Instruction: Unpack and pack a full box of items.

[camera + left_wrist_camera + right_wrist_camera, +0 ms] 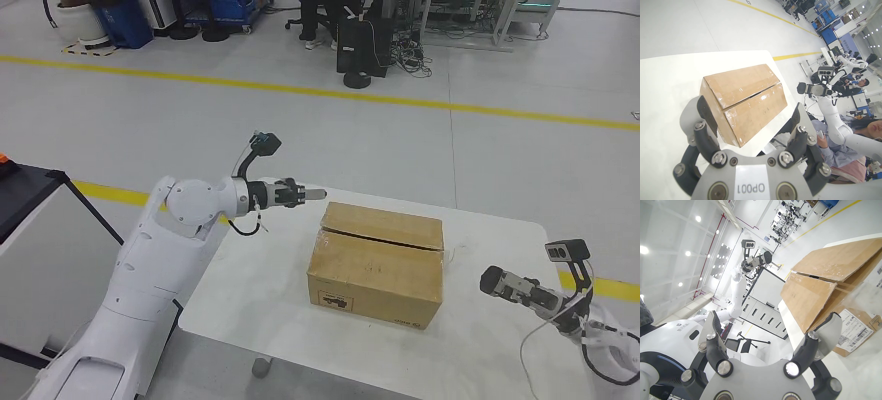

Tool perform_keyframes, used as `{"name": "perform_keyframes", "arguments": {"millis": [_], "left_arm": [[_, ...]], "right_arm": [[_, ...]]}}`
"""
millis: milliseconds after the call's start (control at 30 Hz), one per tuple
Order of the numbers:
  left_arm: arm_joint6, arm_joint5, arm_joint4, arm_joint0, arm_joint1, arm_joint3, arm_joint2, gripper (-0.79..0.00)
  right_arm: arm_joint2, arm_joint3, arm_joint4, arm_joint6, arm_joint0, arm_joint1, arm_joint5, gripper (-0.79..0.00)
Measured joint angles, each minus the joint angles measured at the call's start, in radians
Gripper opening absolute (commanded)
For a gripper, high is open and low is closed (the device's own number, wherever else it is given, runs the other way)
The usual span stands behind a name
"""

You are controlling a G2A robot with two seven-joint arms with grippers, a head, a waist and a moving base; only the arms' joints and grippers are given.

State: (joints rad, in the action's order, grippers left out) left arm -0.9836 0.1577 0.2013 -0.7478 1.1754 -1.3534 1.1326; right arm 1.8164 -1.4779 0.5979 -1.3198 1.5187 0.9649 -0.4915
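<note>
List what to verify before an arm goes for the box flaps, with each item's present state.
1. The box sits flat on the table: ok.
2. Its top flaps are shut, the seam gaping slightly, likely unsealed: ok.
3. The left gripper is open, empty, apart from the box: ok.
4. The right gripper is open, empty, apart from the box: ok.
5. What is inside the box: cannot tell, the flaps cover it.
</note>
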Motion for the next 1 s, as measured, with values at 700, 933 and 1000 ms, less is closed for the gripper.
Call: {"name": "perform_keyframes", "arguments": {"millis": [700,933,1000], "left_arm": [[-0.017,-0.096,-0.106,0.100,0.046,0.326,-0.122,0.000],[-0.027,-0.125,-0.143,0.137,0.063,0.408,-0.152,0.000],[-0.039,-0.137,-0.166,0.145,0.068,0.429,-0.157,0.000]], "right_arm": [[-0.132,0.067,-0.084,0.147,-0.127,0.007,0.057,0.000],[-0.195,0.132,-0.124,0.182,-0.184,0.013,0.066,0.000],[-0.212,0.146,-0.131,0.187,-0.197,0.014,0.065,0.000]]}}
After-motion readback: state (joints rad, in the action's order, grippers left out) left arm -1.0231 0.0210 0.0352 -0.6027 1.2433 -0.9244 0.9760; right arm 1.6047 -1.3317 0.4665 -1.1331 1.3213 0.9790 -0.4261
